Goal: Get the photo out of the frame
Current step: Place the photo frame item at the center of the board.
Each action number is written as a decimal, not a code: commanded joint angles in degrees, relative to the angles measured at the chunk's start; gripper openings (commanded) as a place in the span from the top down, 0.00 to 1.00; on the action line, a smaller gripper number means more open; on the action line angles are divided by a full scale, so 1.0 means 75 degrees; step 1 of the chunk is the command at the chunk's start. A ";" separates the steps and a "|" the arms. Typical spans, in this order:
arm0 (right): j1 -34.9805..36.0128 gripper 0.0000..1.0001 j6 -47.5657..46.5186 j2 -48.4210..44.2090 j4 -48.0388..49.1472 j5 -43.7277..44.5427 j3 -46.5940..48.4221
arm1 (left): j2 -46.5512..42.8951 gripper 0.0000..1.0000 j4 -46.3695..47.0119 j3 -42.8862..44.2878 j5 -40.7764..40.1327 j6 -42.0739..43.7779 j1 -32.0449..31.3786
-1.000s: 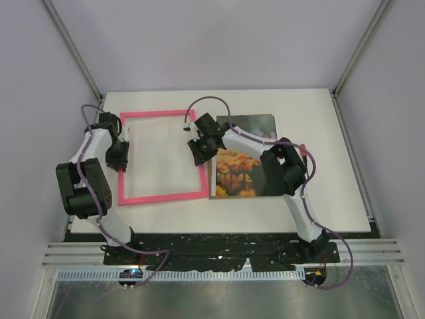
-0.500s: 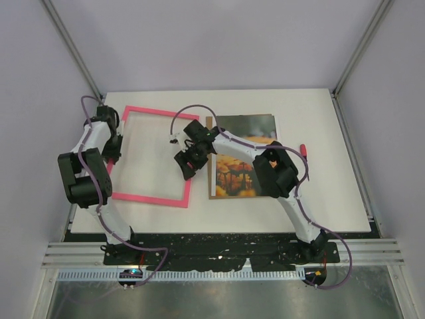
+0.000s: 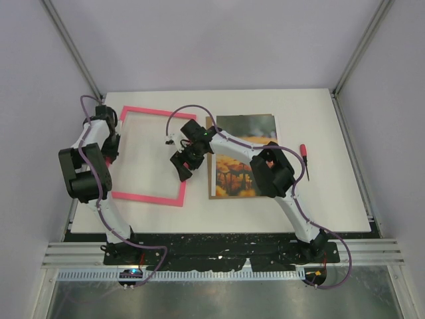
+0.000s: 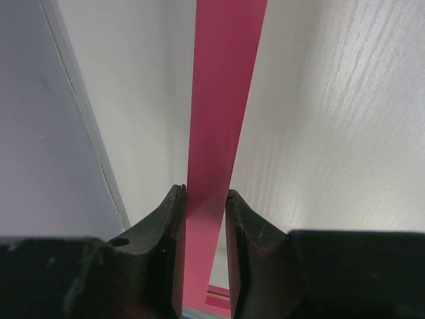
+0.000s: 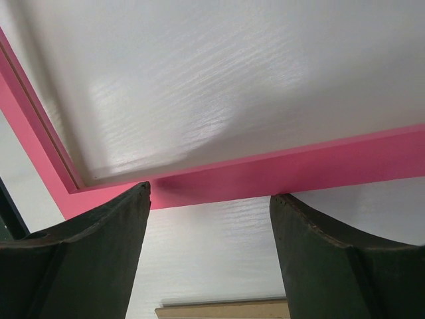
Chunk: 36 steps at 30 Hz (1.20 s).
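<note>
The thin pink frame (image 3: 149, 198) lies tilted on the left half of the white table (image 3: 258, 207), with bare table showing through its opening. The photo (image 3: 230, 178) of orange flowers lies flat to its right, apart from the frame and partly under my right arm. My left gripper (image 3: 111, 151) is shut on the frame's left side; the left wrist view shows the pink bar (image 4: 226, 100) pinched between both fingers (image 4: 167, 219). My right gripper (image 3: 183, 173) stands open just over the frame's right side (image 5: 312, 163), with nothing between its fingers (image 5: 106, 232).
A red-handled screwdriver (image 3: 303, 158) lies right of the photo. A tan board edge (image 5: 226, 311) shows at the bottom of the right wrist view. Grey walls with metal posts (image 3: 70, 53) close in the table on three sides.
The frame has slid left and turned, away from the photo. My right gripper has opened and let go of the frame's right side. The left gripper keeps its hold.
</note>
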 commanded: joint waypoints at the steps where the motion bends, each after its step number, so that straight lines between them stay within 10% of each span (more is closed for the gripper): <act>1: 0.0284 0.22 -0.0193 0.0076 0.1234 -0.0238 0.0449 | -0.0044 1.00 -0.0037 0.0103 0.0320 -0.0277 -0.0057; 10: 0.0284 0.16 -0.0321 0.0322 0.1234 -0.0086 0.0883 | 0.0202 0.96 -0.0553 0.0431 0.0179 -0.0265 -0.0022; 22: 0.0307 0.15 0.0030 0.0674 0.1398 -0.0109 0.1317 | 0.0541 0.61 -0.1127 0.0959 -0.0184 -0.0265 -0.0022; 36: 0.0389 0.34 0.0580 0.0873 0.1457 -0.0202 0.1516 | 0.0635 0.59 -0.1444 0.1030 -0.0091 -0.0347 -0.0034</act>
